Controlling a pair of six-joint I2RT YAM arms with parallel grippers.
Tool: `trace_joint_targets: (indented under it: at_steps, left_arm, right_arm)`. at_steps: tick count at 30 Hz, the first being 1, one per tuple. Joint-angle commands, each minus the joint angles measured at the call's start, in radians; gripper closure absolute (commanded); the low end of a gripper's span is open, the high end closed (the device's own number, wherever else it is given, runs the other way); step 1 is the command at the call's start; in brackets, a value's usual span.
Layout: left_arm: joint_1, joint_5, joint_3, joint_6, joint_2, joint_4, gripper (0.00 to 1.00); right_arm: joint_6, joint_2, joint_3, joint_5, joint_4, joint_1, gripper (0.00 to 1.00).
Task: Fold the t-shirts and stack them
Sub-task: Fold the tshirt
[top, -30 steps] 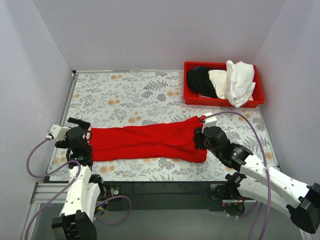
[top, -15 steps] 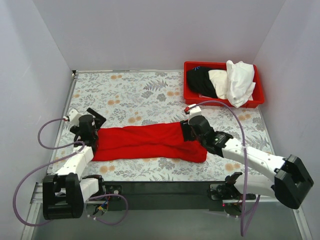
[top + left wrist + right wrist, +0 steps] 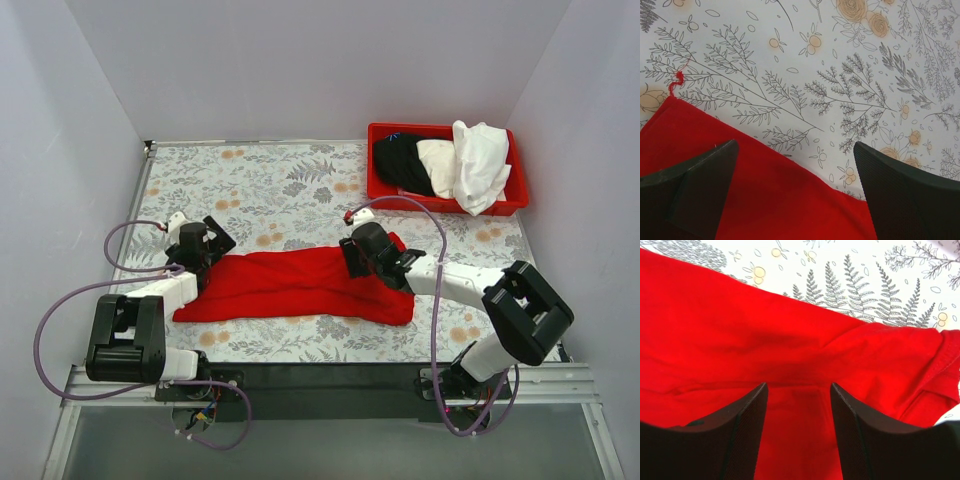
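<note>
Both arms have reached farther up the top view than a second ago. The left gripper (image 3: 205,246) has shifted up and right to the upper left corner of the red t-shirt (image 3: 300,285). The right gripper (image 3: 353,256) has shifted left and up from the shirt's right end to its upper edge, right of centre. The shirt's left end, partly covered by the left arm, has not visibly moved.

Red t-shirt: lies as a long horizontal band on the floral table (image 3: 280,185), lower middle of the top view, between the two grippers. A small red flap shows just right of the right gripper.

Left gripper: jaws spread wide, nothing between them. In the left wrist view the finger at lower left (image 3: 690,190) is over red cloth. The one at lower right is mostly over bare table. A loose red thread (image 3: 677,80) curls off the shirt corner at upper left of that view.

Right gripper: jaws apart with a moderate gap. In the right wrist view both fingers (image 3: 737,440) stand over the shirt, and creased red cloth shows through the gap. Whether the tips touch it cannot be told.

Red bin (image 3: 440,206): upper right of the top view, well apart from the red t-shirt. It holds a black t-shirt (image 3: 400,165) at left, a cream t-shirt (image 3: 437,160) in the middle and a white t-shirt (image 3: 480,165) draped at right.
</note>
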Motion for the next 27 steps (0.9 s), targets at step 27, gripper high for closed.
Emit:
trace_joint_targets:
  at_steps: [27]
  left_arm:
    - [-0.001, -0.033, 0.034, 0.031, -0.036, 0.005, 0.06]
  right_arm:
    - [0.066, 0.079, -0.018, -0.127, 0.049, -0.082, 0.78]
